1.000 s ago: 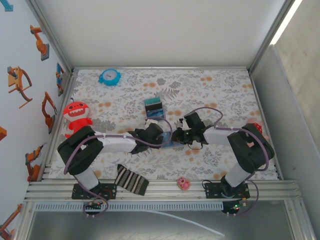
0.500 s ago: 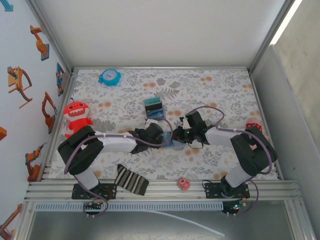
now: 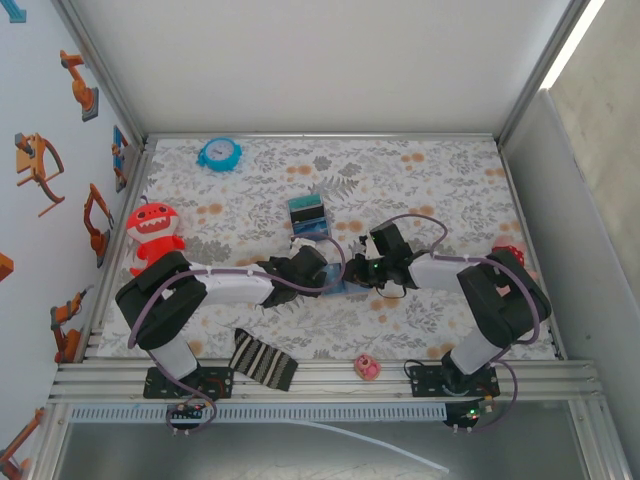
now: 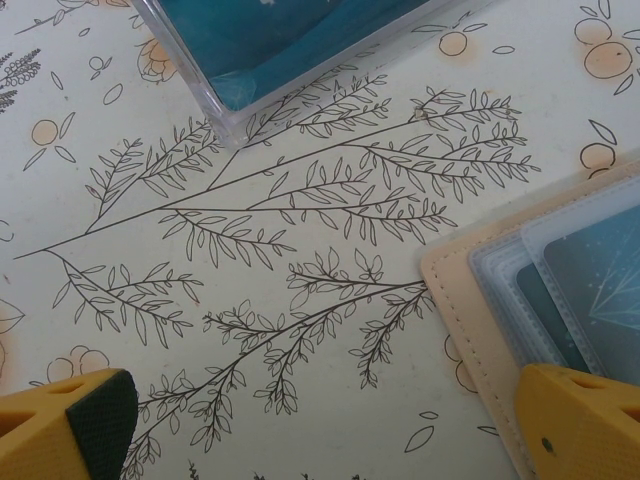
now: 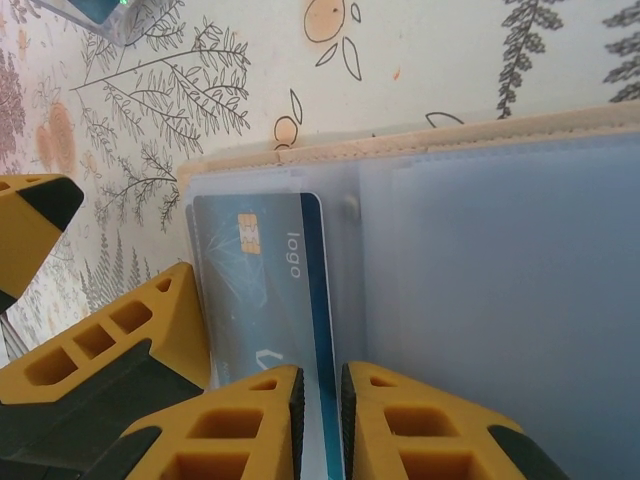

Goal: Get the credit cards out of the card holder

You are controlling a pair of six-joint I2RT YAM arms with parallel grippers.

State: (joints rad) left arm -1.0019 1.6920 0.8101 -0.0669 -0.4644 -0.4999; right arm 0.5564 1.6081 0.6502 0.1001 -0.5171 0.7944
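On my left, my left end effector (image 4: 330,415) is spread wide, low over the floral bench (image 4: 300,250). Its right finger (image 4: 585,425) is over the tan corner of the card holder (image 4: 465,300), and a clear box (image 4: 270,45) lies just beyond. The card holder lies open on the bench between my arms, pale blue panels up. On my right, my right end effector (image 5: 318,400) is narrowed onto the long edge of a blue credit card (image 5: 255,270) sitting in one pocket.

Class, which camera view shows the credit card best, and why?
The right wrist view: the credit card lies face up in the card holder's pocket, chip visible, edge between the right claw's fingers. The left wrist view catches a corner; from above it is too small to tell.
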